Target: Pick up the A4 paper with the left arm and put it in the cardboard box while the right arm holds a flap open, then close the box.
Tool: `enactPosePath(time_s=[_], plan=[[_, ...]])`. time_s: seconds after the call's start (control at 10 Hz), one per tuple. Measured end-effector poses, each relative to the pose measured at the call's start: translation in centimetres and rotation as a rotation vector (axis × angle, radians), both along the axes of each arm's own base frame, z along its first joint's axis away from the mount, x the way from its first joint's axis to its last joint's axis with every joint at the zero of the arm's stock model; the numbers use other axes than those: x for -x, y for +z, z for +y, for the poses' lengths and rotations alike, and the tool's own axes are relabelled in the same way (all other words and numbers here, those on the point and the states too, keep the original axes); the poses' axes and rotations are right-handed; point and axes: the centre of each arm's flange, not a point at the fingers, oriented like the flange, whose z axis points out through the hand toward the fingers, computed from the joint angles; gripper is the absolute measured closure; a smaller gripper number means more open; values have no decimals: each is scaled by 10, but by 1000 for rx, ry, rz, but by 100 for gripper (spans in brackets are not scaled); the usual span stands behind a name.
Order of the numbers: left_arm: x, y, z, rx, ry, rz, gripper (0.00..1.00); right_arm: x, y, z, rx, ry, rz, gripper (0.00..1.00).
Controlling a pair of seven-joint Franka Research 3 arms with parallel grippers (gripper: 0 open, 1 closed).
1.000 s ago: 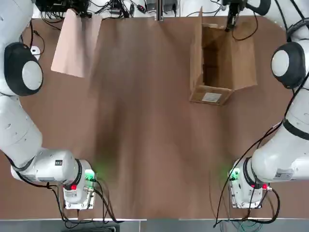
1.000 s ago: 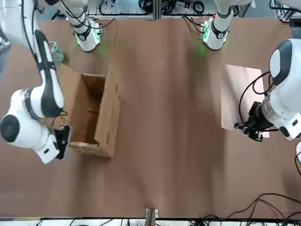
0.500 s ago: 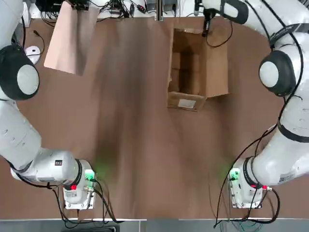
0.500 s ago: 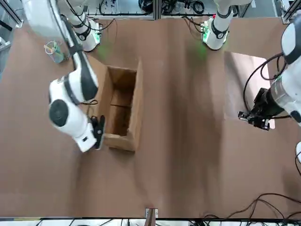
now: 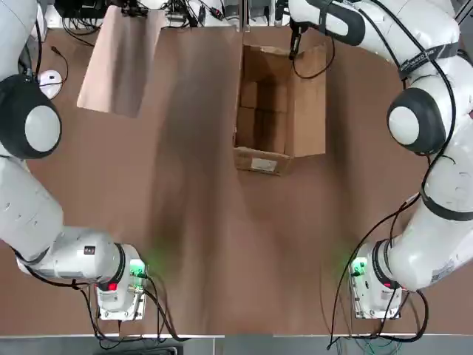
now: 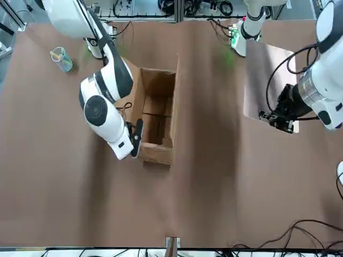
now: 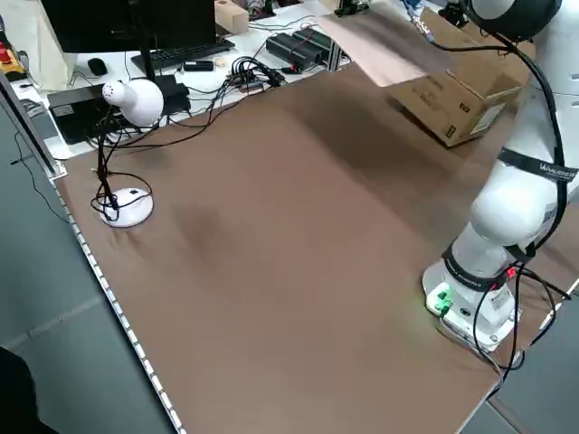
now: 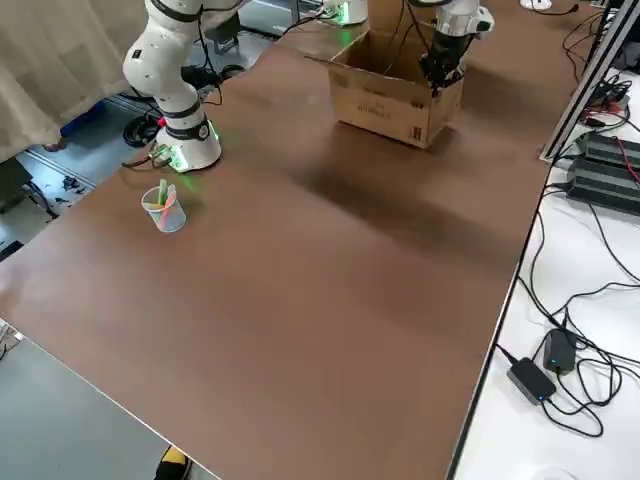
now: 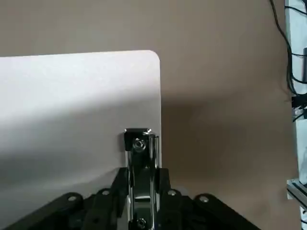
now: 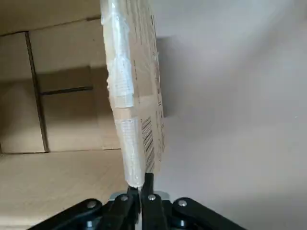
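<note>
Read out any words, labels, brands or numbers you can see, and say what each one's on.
No text can be read.
Cardboard box: a white label and printed marks, too small or blurred.
Right arm: a label near its base, too small.
Left arm: a small dark label, too small.

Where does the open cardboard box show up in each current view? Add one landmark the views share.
Top: cardboard box, upper centre-right.
Front: left of centre.
Left side: upper right, partly behind the paper.
Right side: top, right of centre.
Left wrist: not in it.
Right wrist: left half, up to the right gripper.
Shared landmark: the brown tabletop, in all six.
</note>
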Motion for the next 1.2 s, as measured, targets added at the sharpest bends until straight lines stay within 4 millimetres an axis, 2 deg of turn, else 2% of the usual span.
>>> enactPosePath(time_s=[0.2,0.6,0.9,1.1,1.2], plan=[[7,10,-28,4,69,-12,70,-5,-8,8,-18,-42,-23,96],[15,13,-52,5,136,-7,70,-19,-19,18,-34,-46,-37,96],[27,15,-86,7,116,-9,70,-24,-27,24,-43,-44,-46,95],[31,18,-99,14,97,-23,70,-28,-29,24,-55,-49,-63,85],[31,19,-103,21,93,-36,70,-29,-29,25,-59,-50,-68,72]])
